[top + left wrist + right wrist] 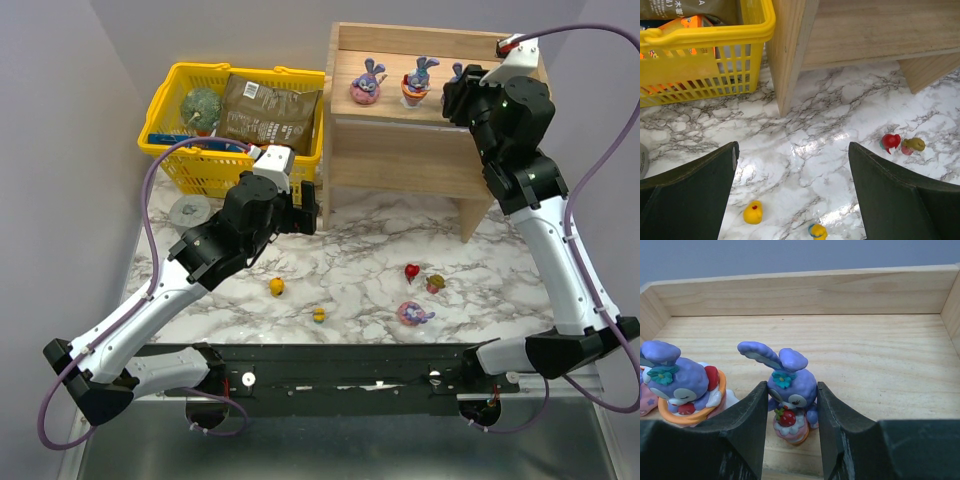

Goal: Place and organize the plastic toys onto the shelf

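The right gripper (791, 388) is clamped on a bunny (790, 402) that stands on the top board of the shelf (840, 290). A second bunny (684, 387) stands just outside the jaw on the left of the wrist view. The left gripper (792, 150) hangs over the table (805, 115) with its jaws wide apart. A yellow toy (753, 212) and a red toy (890, 142) lie on the table well below them.

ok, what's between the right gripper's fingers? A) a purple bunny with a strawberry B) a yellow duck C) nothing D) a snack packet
A: the right wrist view shows the purple bunny upright on the shelf, with the right gripper closed against its sides.
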You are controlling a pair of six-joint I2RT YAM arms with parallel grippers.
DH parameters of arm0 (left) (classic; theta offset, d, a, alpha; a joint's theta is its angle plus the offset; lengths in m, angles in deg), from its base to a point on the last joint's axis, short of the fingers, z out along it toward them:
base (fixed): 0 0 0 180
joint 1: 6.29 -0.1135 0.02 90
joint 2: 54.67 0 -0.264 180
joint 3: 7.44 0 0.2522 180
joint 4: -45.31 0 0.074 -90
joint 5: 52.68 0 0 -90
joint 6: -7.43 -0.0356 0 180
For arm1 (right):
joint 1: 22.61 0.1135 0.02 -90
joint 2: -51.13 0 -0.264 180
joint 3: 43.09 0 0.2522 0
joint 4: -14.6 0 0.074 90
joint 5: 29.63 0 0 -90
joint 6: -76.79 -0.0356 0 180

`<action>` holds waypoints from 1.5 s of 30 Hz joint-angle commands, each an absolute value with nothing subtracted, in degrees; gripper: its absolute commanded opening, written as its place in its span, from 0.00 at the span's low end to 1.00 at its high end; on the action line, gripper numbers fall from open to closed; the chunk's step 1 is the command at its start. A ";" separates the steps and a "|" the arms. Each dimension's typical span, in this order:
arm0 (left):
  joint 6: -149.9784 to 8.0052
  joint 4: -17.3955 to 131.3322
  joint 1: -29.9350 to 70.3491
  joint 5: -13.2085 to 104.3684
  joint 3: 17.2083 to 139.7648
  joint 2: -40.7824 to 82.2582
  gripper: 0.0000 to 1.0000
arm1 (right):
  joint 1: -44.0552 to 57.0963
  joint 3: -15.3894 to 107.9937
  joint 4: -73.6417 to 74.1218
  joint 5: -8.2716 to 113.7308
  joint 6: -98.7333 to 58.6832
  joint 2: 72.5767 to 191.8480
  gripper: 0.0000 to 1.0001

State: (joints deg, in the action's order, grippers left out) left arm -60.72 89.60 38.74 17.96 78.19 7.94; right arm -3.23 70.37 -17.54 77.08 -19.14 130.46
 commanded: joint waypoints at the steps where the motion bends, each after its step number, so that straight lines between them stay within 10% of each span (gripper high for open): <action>1: -61.21 90.10 38.27 19.13 79.27 7.47 0.99 | -3.53 67.79 -15.43 75.40 -18.66 128.48 0.31; 45: -60.59 90.01 37.83 22.72 78.74 6.86 0.99 | -3.53 71.13 -24.37 71.53 -17.95 118.38 0.84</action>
State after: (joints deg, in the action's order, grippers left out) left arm -60.68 89.66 38.28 20.48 78.22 7.88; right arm -3.23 69.28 -18.37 73.74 -17.64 122.44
